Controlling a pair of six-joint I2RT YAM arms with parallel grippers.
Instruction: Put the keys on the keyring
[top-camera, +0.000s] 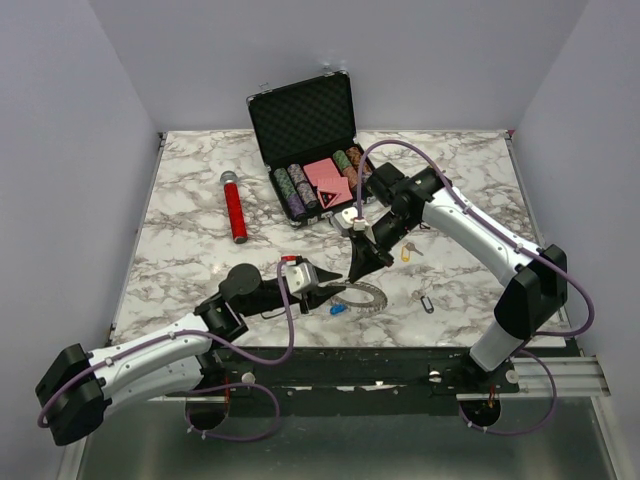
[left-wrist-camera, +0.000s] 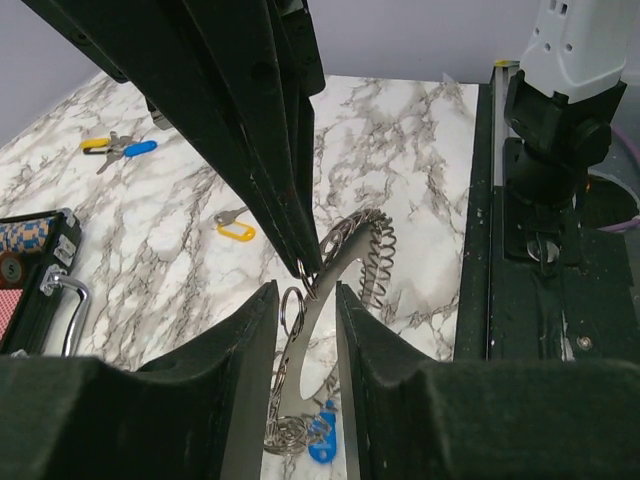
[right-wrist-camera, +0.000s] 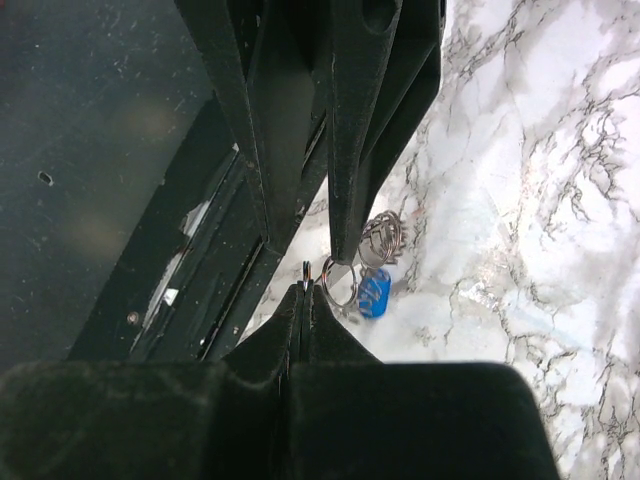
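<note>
Threading looks unfinished. Left gripper closing on keyring, table's 6 o'clock: flat silver crescent, coiled-wire fringe. Blue key at its 8 o'clock end; attachment unclear. Right gripper pinched together at its 12 o'clock rim. Yellow key at 2, black key at 3, both loose.
</note>
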